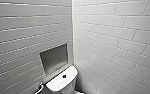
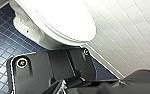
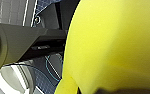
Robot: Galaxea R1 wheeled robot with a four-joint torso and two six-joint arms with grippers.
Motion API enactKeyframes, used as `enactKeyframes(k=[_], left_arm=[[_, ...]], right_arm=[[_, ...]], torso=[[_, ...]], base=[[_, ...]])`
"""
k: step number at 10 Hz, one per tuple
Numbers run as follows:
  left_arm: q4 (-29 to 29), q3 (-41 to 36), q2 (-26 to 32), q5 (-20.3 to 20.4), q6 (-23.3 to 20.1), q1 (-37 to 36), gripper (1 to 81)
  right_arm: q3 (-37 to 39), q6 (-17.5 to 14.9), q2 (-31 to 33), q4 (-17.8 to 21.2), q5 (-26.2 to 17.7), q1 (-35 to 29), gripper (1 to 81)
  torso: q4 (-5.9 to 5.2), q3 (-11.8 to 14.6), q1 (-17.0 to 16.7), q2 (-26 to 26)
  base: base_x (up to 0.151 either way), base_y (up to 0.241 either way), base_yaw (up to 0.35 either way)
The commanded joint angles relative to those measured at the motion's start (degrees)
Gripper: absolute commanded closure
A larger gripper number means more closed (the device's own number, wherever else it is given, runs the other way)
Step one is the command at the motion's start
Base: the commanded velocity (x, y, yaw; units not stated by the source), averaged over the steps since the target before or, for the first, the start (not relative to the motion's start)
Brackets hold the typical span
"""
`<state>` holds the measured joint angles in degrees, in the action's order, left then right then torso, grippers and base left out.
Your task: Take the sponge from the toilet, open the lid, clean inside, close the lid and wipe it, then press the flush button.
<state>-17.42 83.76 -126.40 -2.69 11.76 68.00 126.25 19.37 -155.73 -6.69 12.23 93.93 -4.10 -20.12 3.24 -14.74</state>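
The bright yellow sponge (image 3: pixel 116 45) looms very close in the right wrist view, with my right gripper shut on it. The white toilet (image 2: pixel 28 27) stands on the blue tiled floor in the left wrist view, and its smooth oval lid (image 2: pixel 66 20) lies shut over the bowl. My left arm hangs beside the bowl's front with its gripper open and nothing in it. In the head view the toilet's flat tank top (image 1: pixel 62 82) sits low in the corner, with the dark round flush button (image 1: pixel 64 76) in its middle.
White tiled walls (image 1: pixel 111 37) meet in a corner right behind the tank. A square recessed niche (image 1: pixel 54 58) sits in the left wall above it. A metal fitting (image 1: pixel 40 88) shows left of the tank. The wall (image 2: pixel 131 32) runs close along the bowl's side.
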Motion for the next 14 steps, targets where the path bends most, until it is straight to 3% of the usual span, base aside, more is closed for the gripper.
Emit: enactKeyframes(k=[1, 2, 3, 9, 14], left_arm=[[6.42, -10.88, 7.21, -9.16, 0.36, -13.87, 1.0], [8.7, -11.85, 7.56, -11.43, 0.36, -16.69, 1.0], [9.6, -12.66, 7.65, -12.69, 0.36, -19.24, 81.1], [16.8, -14.85, 5.72, -20.24, 0.36, -36.82, 81.1], [24.71, -9.49, 1.41, -27.54, 0.45, -51.77, 81.1]], right_arm=[[0.39, -0.12, 0.49, -0.87, -3.17, -0.89, 81.1], [0.66, -0.12, 0.4, -0.87, -3.17, -0.89, 81.1], [0.66, -0.12, 0.4, -0.95, -3.17, -0.89, 81.1], [0.74, -0.12, 0.14, -0.87, -3.17, -0.8, 81.1], [0.83, -0.12, -0.04, -0.87, -3.17, -1.06, 81.1]], torso=[[0.0, 0.0, 0.0, 0.0], [0.0, 0.0, 0.0, 0.02], [0.0, 0.0, 0.0, 0.02], [0.0, -0.02, 0.05, 0.05], [0.0, -5.53, 0.06, 0.09]], base=[[0.0, 0.0, 0.0], [0.0, 0.0, 0.0], [0.0, 0.0, 0.0], [0.0, 0.0, 0.0], [0.0, 0.0, 0.0]])
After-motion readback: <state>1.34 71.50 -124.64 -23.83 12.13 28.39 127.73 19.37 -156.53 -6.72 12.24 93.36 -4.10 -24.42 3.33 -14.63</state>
